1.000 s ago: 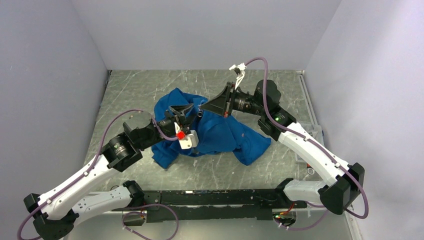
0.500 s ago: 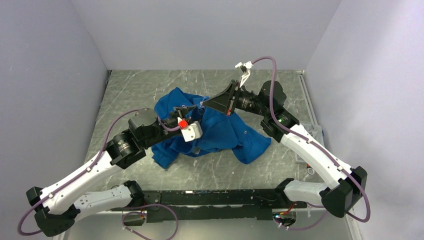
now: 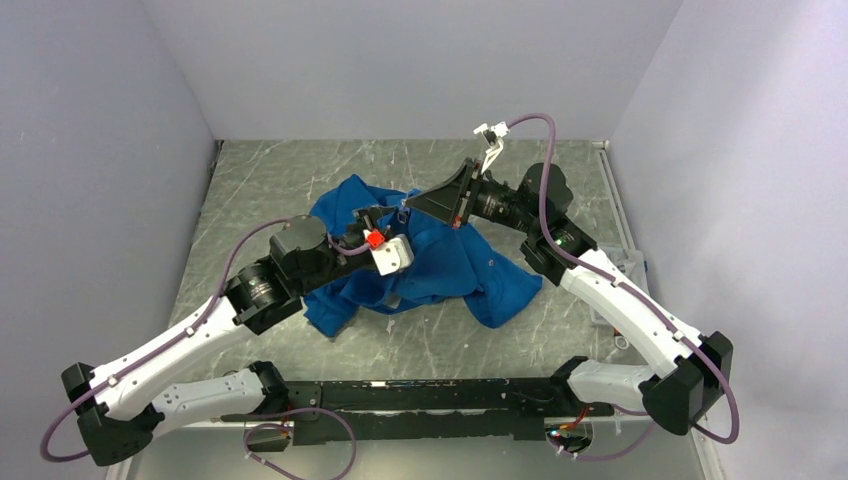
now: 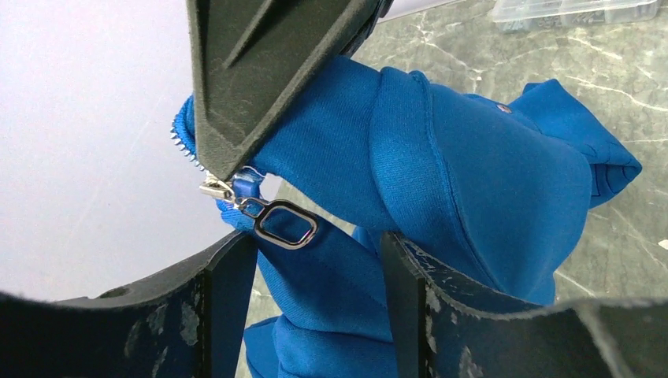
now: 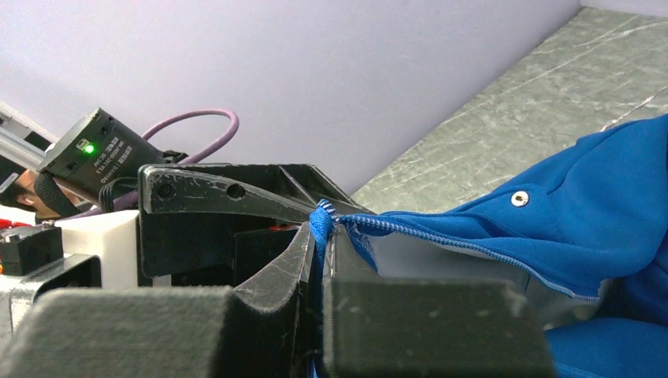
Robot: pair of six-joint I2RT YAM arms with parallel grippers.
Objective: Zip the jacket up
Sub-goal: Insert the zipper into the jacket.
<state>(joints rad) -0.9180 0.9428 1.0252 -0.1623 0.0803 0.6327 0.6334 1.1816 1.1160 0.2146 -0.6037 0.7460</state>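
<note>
Setting: grey marbled table (image 3: 280, 170) boxed in by pale lilac walls, with both arms reaching in from the near edge.
Left gripper (image 4: 313, 240): jaws stand apart with nothing clamped; its fingers (image 4: 228, 299) flank the zipper pull from below without touching it.
Right gripper (image 5: 321, 230): pinched closed on the blue tape at the end of the zipper, holding that edge up off the table.
Zipper pull (image 4: 285, 223): a silver loop hanging from the slider (image 4: 215, 189), which sits right at the right gripper's tip. The loop points down toward the gap in the left gripper.
Key relation: the pull lies just ahead of the left gripper and between its fingers, so that arm is the nearer one and looks placed to close on the loop.
Zipper line (image 5: 441, 236): the long axis runs away from the pinch toward the jacket's body, sloping down.
Jacket (image 3: 450, 265): a bright blue heap mid-table between the arms, with one front edge lifted.
Unclear: which end of the zipper is held, and how much of it is already joined.
</note>
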